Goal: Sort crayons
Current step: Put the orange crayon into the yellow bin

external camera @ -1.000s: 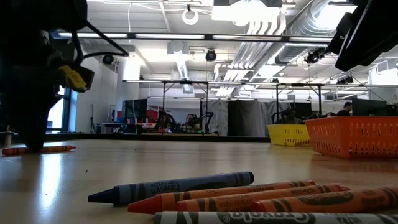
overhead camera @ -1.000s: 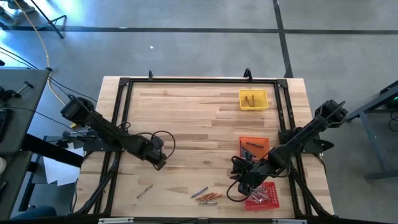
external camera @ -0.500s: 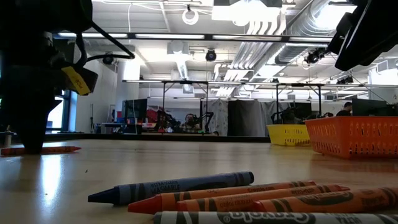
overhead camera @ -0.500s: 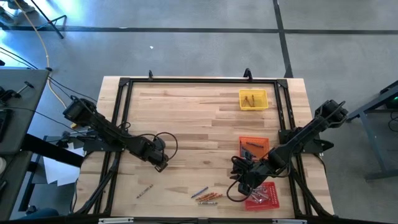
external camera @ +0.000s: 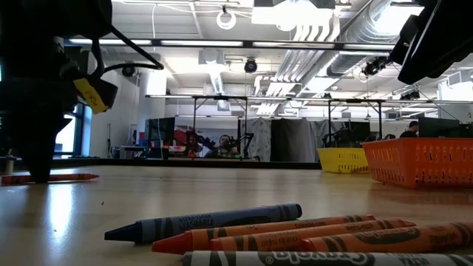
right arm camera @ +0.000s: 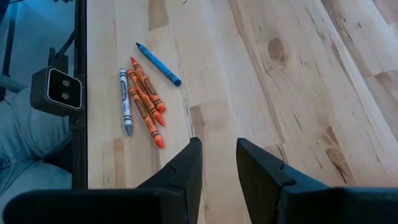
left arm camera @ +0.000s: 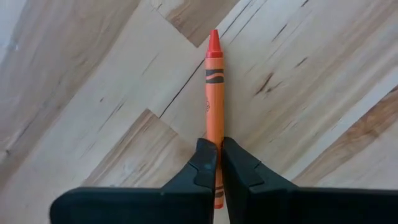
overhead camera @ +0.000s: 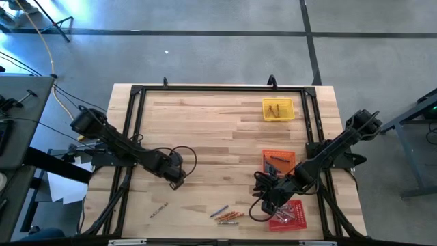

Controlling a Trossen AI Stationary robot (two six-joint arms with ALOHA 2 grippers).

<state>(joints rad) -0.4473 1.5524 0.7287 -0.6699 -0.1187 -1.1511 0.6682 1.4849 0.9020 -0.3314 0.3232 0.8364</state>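
Left gripper (left arm camera: 214,163) is down at the desk (overhead camera: 205,137), well to the left of the orange tray (overhead camera: 278,162). Its fingers (left arm camera: 203,171) are pressed together, pinching an orange-red crayon (left arm camera: 214,93) near its blunt end; the crayon lies flat on the wood, tip pointing away from the gripper.

Right gripper (right arm camera: 216,163) hangs just left of the red tray (overhead camera: 289,214), which sits directly in front of the orange tray, at the desk's near edge. Its fingers (right arm camera: 186,167) are spread with a gap between them and nothing in it.

Loose cluster of crayons (overhead camera: 227,216) lies on the desk left of the red tray, near the front edge: one blue (right arm camera: 158,64), several orange (right arm camera: 147,102), one grey (right arm camera: 125,101). The orange ones lie touching side by side; the blue lies slightly apart at an angle.

One more crayon (overhead camera: 158,210) lies alone, well left of that cluster.

Yellow tray (overhead camera: 278,109) sits behind the orange tray, toward the far edge; thin sticks are visible in it. Red tray holds several sticks too.
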